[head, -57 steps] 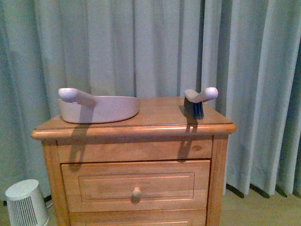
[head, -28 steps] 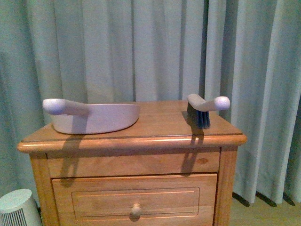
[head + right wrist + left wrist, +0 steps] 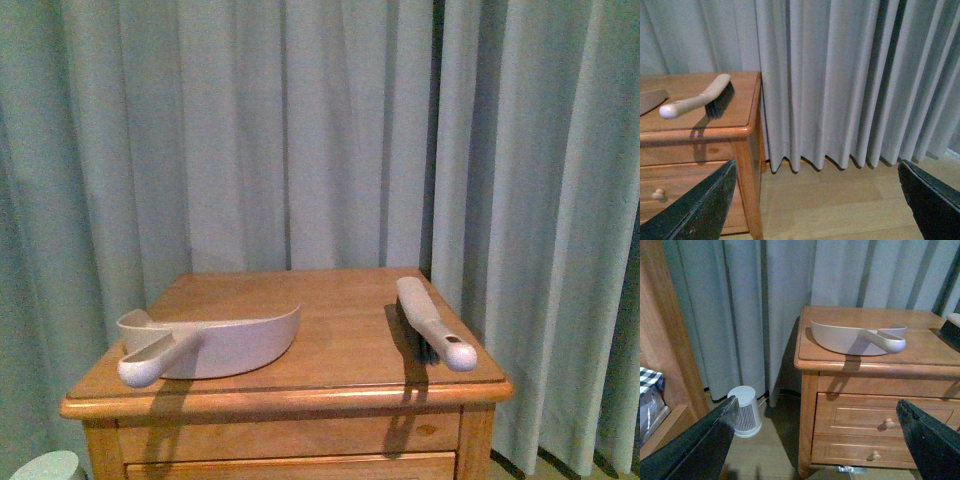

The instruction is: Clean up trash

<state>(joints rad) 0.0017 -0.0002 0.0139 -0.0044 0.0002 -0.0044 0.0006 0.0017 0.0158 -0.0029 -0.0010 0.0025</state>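
The left claw (image 3: pixel 816 407) hangs in the air with its jaws spread wide and nothing between them, facing the drawer cabinet from off its left side. The right claw (image 3: pixel 817 169) is just as wide apart and empty, held off the cabinet's right corner over the floor. In the front view neither arm shows. On the tabletop (image 3: pixel 330 310) the dustpan (image 3: pixel 240 345) lies at 8 o'clock, the brush (image 3: pixel 430 322) at 4 o'clock, well apart. The trash shows in no view, so its place cannot be told.
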